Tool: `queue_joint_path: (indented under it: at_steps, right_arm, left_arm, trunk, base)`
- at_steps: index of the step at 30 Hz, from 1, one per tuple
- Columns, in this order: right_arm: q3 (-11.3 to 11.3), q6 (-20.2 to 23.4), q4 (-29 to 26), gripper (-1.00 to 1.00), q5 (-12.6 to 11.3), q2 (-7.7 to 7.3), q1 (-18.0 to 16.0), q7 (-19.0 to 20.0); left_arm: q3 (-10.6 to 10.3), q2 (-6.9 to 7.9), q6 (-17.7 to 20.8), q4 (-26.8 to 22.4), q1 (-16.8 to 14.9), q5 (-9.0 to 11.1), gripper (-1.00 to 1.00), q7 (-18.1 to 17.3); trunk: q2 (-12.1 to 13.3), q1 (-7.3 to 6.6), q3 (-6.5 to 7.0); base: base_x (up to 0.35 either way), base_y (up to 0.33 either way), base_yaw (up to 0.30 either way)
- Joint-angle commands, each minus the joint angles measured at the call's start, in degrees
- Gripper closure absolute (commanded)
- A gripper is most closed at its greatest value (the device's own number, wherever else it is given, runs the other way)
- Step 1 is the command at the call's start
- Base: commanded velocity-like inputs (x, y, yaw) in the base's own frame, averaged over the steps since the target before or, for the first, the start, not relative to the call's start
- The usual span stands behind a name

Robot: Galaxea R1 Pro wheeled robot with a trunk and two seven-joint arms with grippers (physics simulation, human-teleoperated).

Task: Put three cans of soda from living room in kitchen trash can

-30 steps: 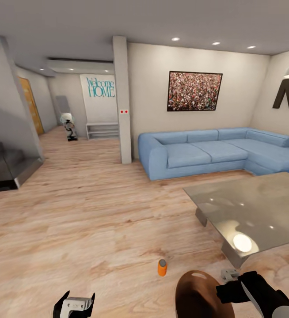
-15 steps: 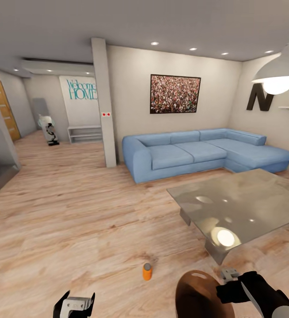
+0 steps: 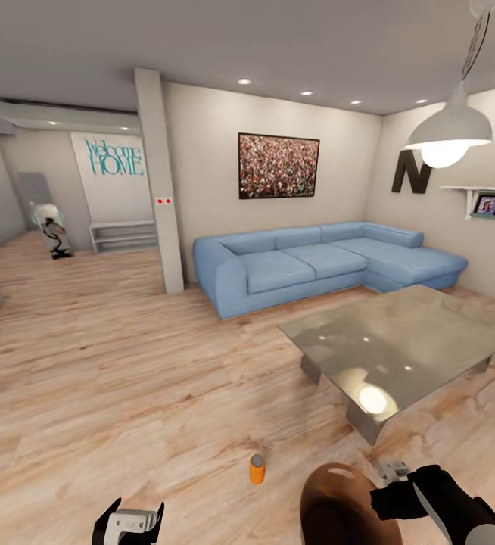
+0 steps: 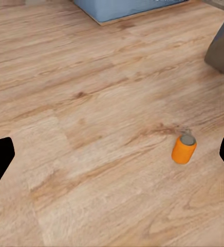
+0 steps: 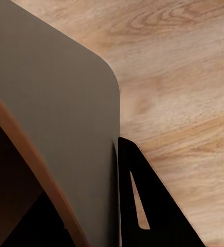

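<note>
orange can of soda (image 3: 256, 468) upright on wood floor (image 3: 111, 363); ahead of left gripper (image 3: 129, 522), jaws spread, apart from it | right gripper (image 3: 390, 484) clamps brown bin (image 3: 338, 507) rim

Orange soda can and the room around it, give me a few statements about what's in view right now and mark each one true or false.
1. The orange soda can stands upright on the wood floor. True.
2. The can sits on the glass coffee table. False: it is on the floor, apart from the table.
3. The left claw holds the can. False: its fingers stand apart with nothing between them, and the can is out ahead on the floor.
4. A blue corner sofa stands against the wall beyond the table. True.
5. The right claw is beside a brown round container. True.
6. The picture above the sofa is a mirror. False: it is a framed speckled picture.
</note>
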Motion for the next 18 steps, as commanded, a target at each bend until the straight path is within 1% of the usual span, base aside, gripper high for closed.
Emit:
queue_joint_path:
  at_steps: [1, 8, 15, 18]
  right_arm:
    - [-0.1, 0.3, 0.0, 1.00, -0.8, 0.01, 0.0, 0.4]
    - [-0.1, 0.3, 0.0, 1.00, -0.8, 0.01, 0.0, 0.4]
    - [-0.2, 0.3, 0.0, 1.00, -0.8, 0.01, 0.0, 0.4]
    - [-0.2, 0.3, -0.1, 1.00, -0.8, 0.06, 0.0, 0.6]
  left_arm:
    - [0.0, -0.01, 0.0, 0.0, 0.0, 0.0, -1.00, 0.0]
    - [0.0, 0.00, 0.0, 0.0, 0.0, 0.0, -1.00, 0.0]
    - [0.0, -0.02, 0.0, 0.0, 0.0, 0.0, -1.00, 0.0]
    - [0.0, 0.00, 0.0, 0.0, 0.0, 0.0, -1.00, 0.0]
  trunk:
    - [0.0, 0.00, 0.07]
    - [0.0, 0.00, 0.51]
    - [0.0, 0.00, 0.92]
    - [0.0, 0.00, 1.03]
  base:
    - [0.000, 0.322, -0.203]
    - [0.027, 0.320, -0.203]
    - [0.166, 0.292, -0.206]
    - [0.155, 0.174, -0.182]
